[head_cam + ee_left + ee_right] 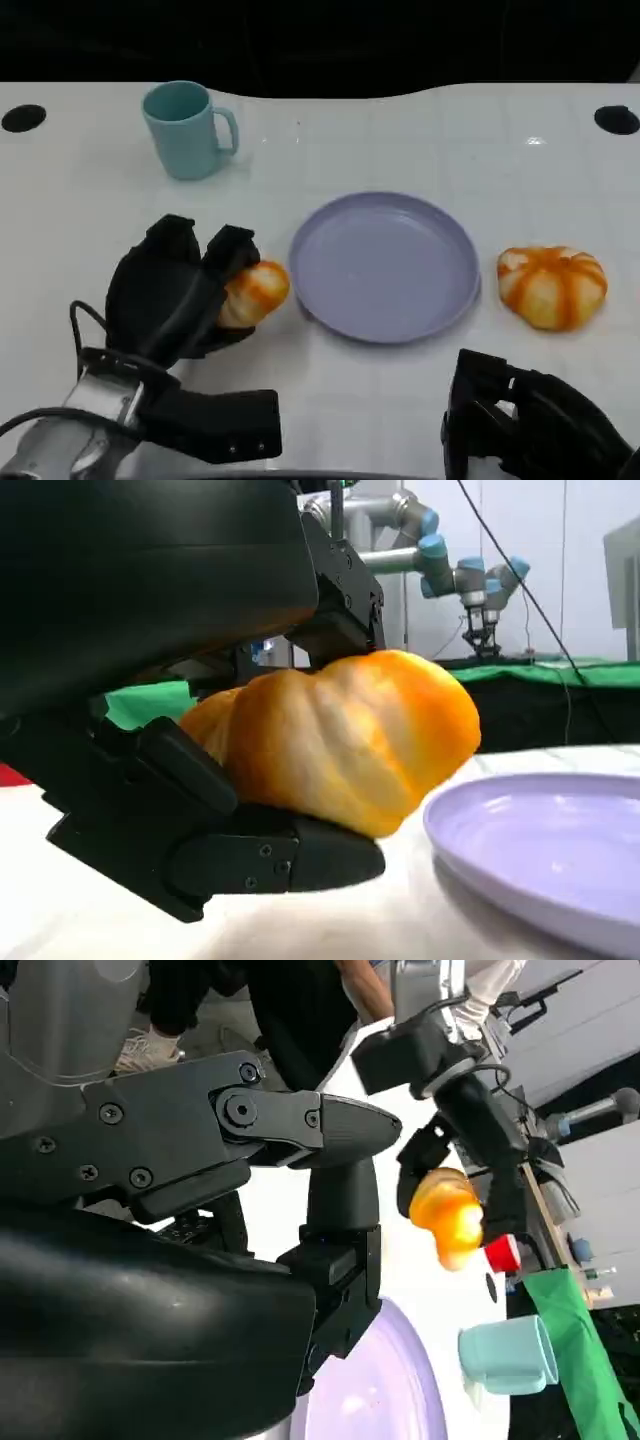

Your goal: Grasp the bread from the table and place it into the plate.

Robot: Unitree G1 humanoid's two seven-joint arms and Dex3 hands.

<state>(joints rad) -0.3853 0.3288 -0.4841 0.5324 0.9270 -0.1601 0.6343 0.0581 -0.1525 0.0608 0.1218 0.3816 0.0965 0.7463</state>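
R hand point(530, 425) sits nearest, at the head view's 5 o'clock edge, low over the white counter point(400, 400). Its fingers are shut w/ nothing between them; the R wrist view shows the same, fingers point(300, 1125) shut and bare.

L hand point(175, 295) is at about 8 o'clock, forearm coming in from the lower-left corner. It's clamped on a bread point(255, 292): an orange-and-cream striped roll, gripped from its 9 o'clock side, w/ roughly half of it sticking out toward the plate. L wrist view shows the bread point(340, 735) wedged between black fingers above and a black finger point(250, 855) below, just over the counter surface; can't tell whether the roll touches the counter or is lifted. The roll is not in the plate; it's just beside the rim.

Plate point(385, 265), lavender, round, shallow, sits mid-frame, at 3 o'clock of the held bread. Its rim point(520, 830) shows close beside the roll in the L wrist view. Nothing lies in it.

A second bread point(552, 286), bigger, round, pumpkin-like w/ orange stripes, rests on the counter at 3 o'clock of the plate, near the rim but apart from it.

Farthest: a teal mug point(187, 128) upright at 11 o'clock, handle toward 3 o'clock, well apart from the rest. Two black round holes point(23, 117) mark the counter's far corners.
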